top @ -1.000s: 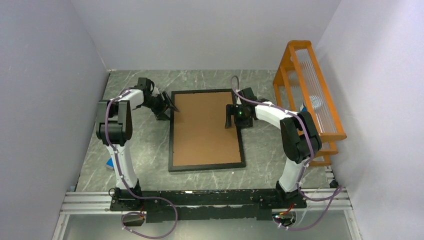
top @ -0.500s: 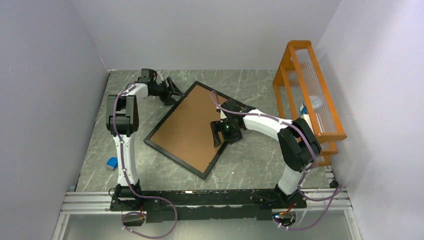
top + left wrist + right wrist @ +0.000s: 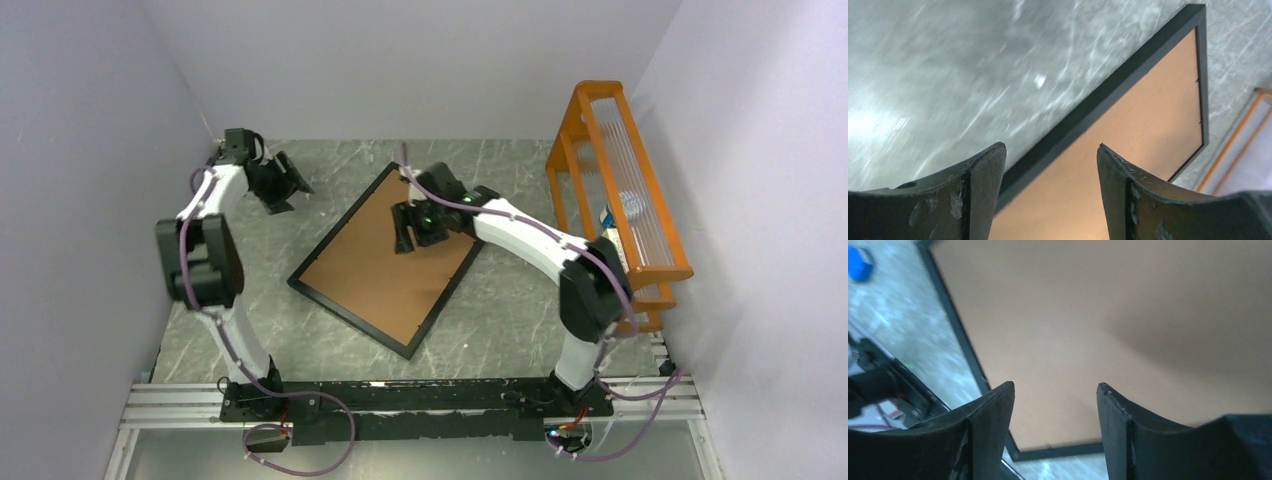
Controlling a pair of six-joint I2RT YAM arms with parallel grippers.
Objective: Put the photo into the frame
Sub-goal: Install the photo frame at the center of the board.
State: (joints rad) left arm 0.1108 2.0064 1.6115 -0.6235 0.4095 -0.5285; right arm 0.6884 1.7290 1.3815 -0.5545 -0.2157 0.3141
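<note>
frame [image 3: 340, 225]: flat on the table [image 3: 510, 320], back up, skewed, long axis running near-left to far-right
board [image 3: 380, 275]: brown backing, sitting inside the frame
photo: can't spot it in any view tbh
right gripper [image 3: 402, 230]: jaws apart, empty, over the board's far end
left gripper [image 3: 290, 195]: also spread, empty, off past the frame's far-left edge, apart from it
nearer arm: right, easily
guess: board probably has to come out first

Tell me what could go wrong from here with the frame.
1. The frame lies skewed, with the left gripper open and clear of it; a push from the open right gripper over the backing board could spin it.
2. The photo is nowhere in view, and the board covers the opening.
</note>
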